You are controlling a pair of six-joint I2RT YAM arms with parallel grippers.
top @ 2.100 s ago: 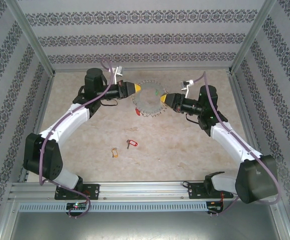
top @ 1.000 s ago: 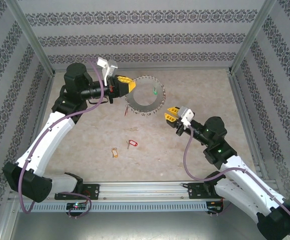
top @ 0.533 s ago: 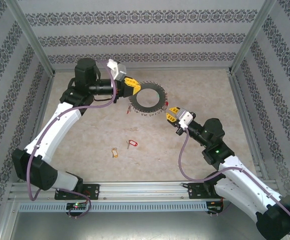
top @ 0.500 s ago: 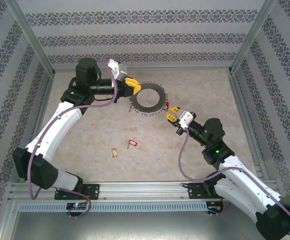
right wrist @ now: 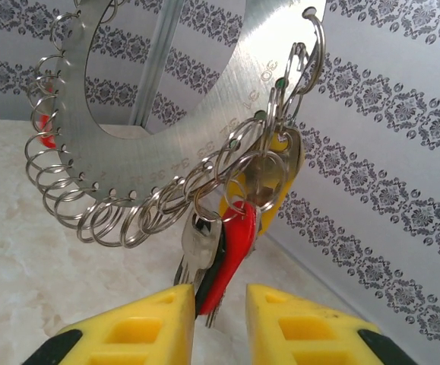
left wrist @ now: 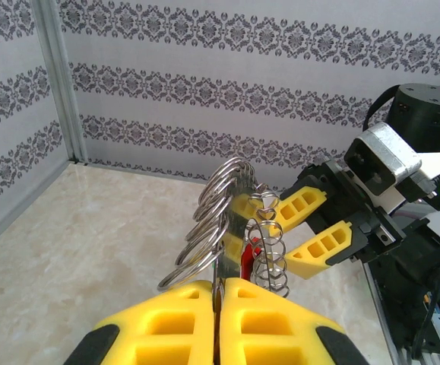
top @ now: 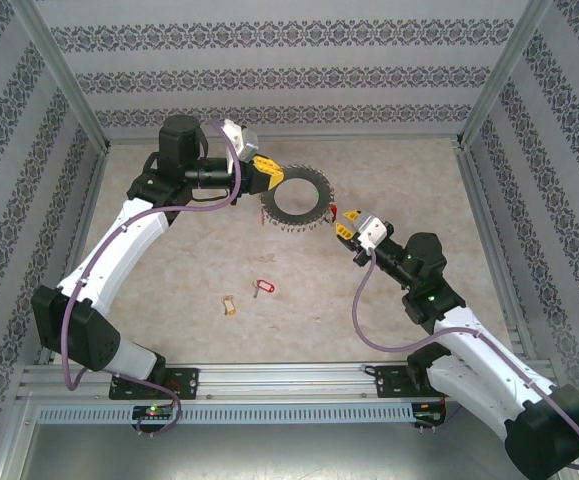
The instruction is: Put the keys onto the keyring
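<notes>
Left pincer [left wrist: 218,295] pinching keyring [top: 299,198] rim, upper centre. Right pincer [right wrist: 220,304] spread; ring's dangling red tag [right wrist: 235,237] just beyond its fingertips.

Silvery keyring [right wrist: 235,122]; red-tagged key [top: 262,288]; tan-tagged key [top: 229,304]; yellow jaws; beige marbled table [top: 169,290]; pale walls [top: 289,60], dark damask stripes.

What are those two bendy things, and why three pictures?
They are two robot arms, each ending in a yellow claw. One picture looks down from above; the other two come from a small camera on each wrist. The left claw is shut on the edge of the big metal keyring, holding it up above the table. The right claw is open, right by its dangling keys. Two small loose keys lie on the table: a red-tagged key and a tan-tagged key.
</notes>
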